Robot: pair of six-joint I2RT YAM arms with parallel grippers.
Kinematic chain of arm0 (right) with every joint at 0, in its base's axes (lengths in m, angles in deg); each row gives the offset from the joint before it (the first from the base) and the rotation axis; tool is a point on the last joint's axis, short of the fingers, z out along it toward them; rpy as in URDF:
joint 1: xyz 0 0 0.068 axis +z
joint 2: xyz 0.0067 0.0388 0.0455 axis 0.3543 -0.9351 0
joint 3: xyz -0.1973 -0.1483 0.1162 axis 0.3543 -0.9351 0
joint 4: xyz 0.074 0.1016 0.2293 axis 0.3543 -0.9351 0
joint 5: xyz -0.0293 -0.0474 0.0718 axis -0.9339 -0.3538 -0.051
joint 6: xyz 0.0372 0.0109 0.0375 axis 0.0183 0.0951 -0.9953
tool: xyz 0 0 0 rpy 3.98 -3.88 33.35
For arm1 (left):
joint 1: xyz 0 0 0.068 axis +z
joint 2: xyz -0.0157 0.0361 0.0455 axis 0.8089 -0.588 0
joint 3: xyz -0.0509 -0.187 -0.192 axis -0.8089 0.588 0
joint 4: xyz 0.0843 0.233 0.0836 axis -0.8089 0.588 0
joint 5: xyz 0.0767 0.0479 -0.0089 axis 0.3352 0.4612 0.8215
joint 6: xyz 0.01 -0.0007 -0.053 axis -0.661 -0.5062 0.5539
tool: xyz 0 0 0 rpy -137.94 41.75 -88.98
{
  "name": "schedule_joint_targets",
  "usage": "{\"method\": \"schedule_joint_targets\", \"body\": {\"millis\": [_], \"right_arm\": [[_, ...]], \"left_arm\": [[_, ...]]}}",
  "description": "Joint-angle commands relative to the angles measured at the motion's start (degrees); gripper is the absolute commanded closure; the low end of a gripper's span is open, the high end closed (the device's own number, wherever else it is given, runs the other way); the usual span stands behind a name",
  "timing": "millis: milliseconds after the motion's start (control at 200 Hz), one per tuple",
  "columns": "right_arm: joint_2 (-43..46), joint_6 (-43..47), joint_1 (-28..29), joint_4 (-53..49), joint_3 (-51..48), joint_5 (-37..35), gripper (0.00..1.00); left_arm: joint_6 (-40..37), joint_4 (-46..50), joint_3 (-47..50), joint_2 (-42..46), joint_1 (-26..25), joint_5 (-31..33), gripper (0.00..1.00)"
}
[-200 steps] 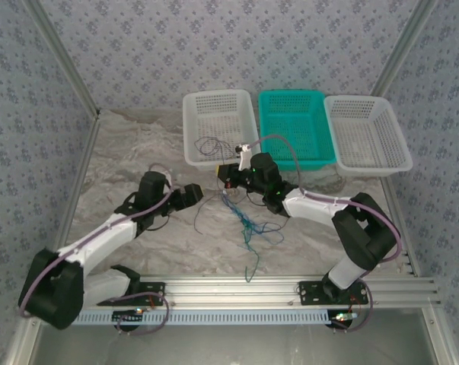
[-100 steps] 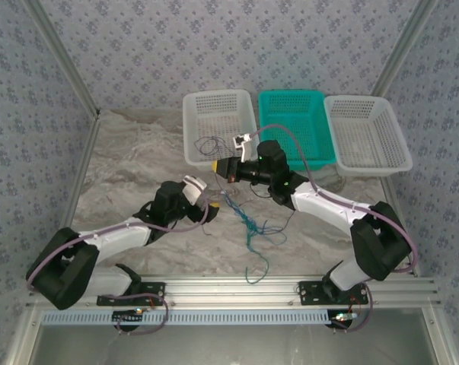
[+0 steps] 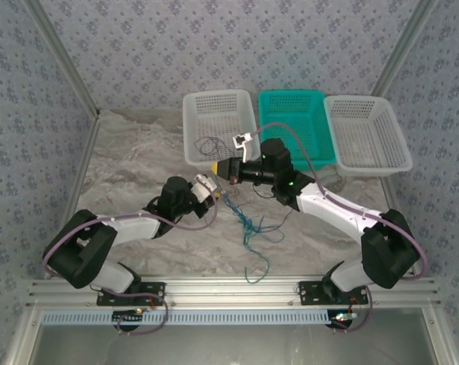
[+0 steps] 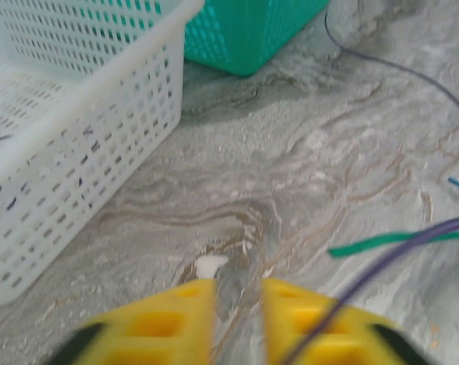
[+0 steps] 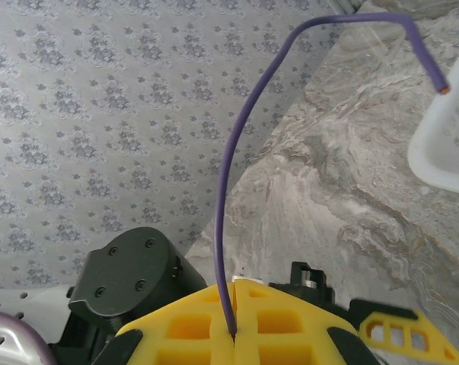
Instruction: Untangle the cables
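The left claw (yellow, blurred) is cut off at the bottom edge.

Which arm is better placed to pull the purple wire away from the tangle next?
Right, probably. The right end effector is shut on the purple wire, which rises from its grip. The left end effector sits low by the tangle, still closing, with no wire clearly pinched.

The top camera looks down from behind the arm bases over the whole counter. The left wrist camera sits close behind the left pincer, facing the white basket, shared with the top view; the right one, behind the right pincer, faces the wall
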Motion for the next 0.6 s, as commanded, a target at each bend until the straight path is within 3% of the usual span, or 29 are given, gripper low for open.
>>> {"method": "schedule_joint_targets", "body": {"millis": [0, 60, 170, 245, 315, 405, 595], "right_arm": [[3.6, 0.2, -1.6, -4.3, -0.9, -6.7, 1.00], [5.8, -2.4, -3.6, -4.3, -4.8, -11.0, 1.00], [10.5, -11.6, -10.2, 0.2, -15.1, -13.8, 1.00], [14.9, -13.2, -12.2, -5.9, -19.8, -21.4, 1.00], [18.6, -13.1, -12.5, -12.3, -22.9, -30.8, 1.00], [20.8, -13.2, -12.8, -17.9, -25.8, -36.9, 1.00], [22.6, -19.6, -12.7, -30.0, -28.2, -48.7, 1.00]], "left_arm": [[7.0, -8.9, 0.1, 1.8, 0.0, -0.8, 1.00], [14.9, -8.7, 0.8, 5.0, 1.6, 1.5, 1.00], [30.5, -6.5, 2.9, 12.3, 7.3, 0.1, 1.00], [37.3, -5.9, 6.2, 19.1, 8.9, 5.7, 1.00], [40.1, 1.0, 6.5, 25.2, 10.0, 8.7, 1.00], [42.3, 9.4, 5.6, 30.6, 11.2, 11.9, 1.00], [50.4, 16.8, 3.9, 34.9, 16.4, 12.5, 1.00]]}}
